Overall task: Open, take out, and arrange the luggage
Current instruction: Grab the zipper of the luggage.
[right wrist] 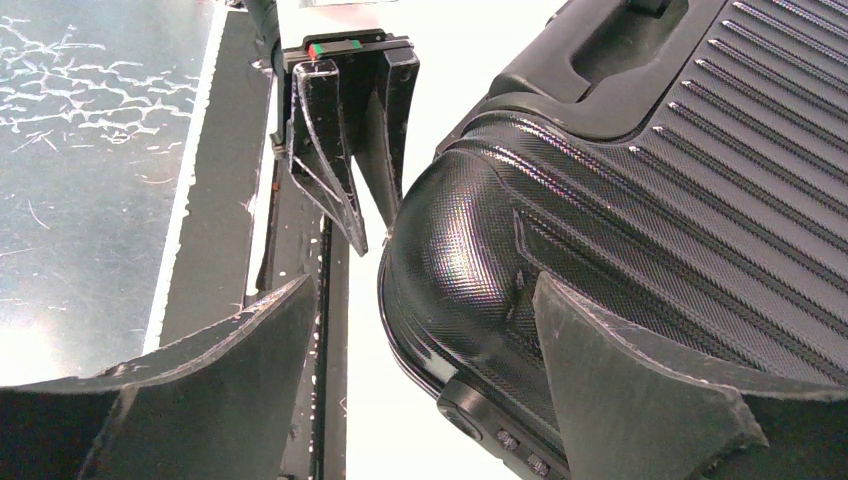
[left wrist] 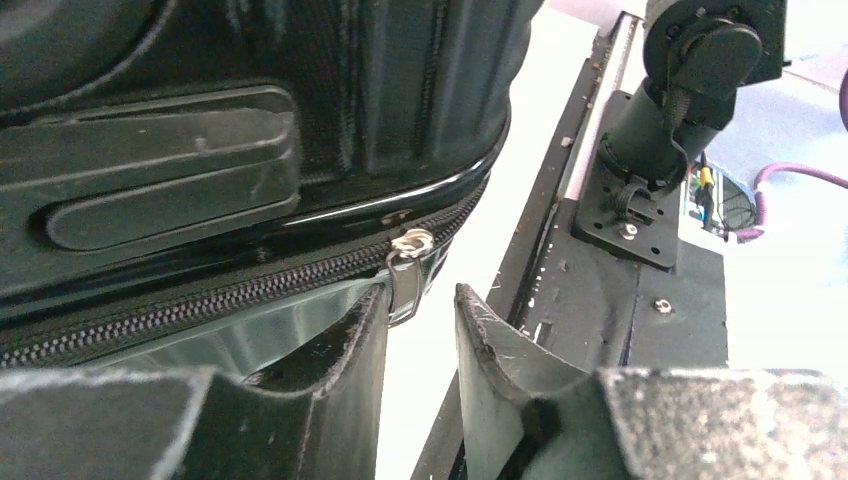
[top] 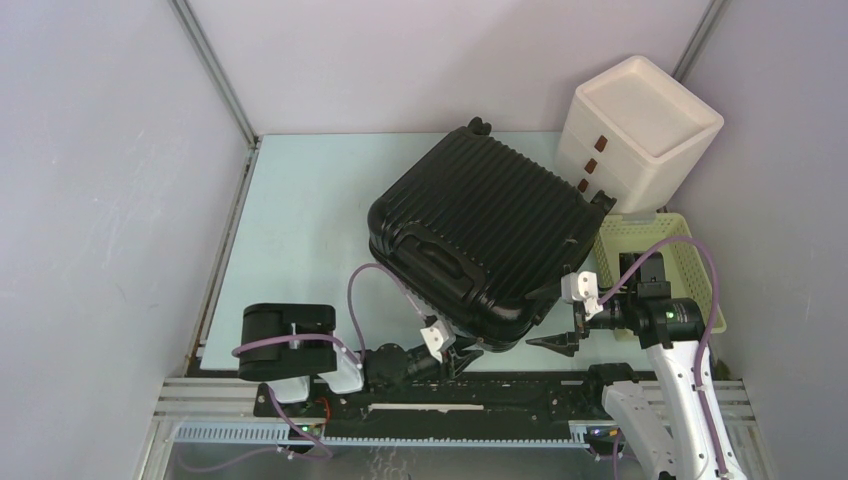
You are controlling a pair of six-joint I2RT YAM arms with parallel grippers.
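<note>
White drawer box (top: 640, 130) and yellow basket (top: 625, 240) just beside black luggage (top: 480, 230)

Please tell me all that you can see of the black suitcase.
The luggage is a black hard shell, ribbed, with rounded corners and a recessed handle. It lies flat and askew on the table, one corner beside the white drawer box. Its zipper looks closed where it shows. The partly open left gripper brackets the metal zipper pull.
</note>
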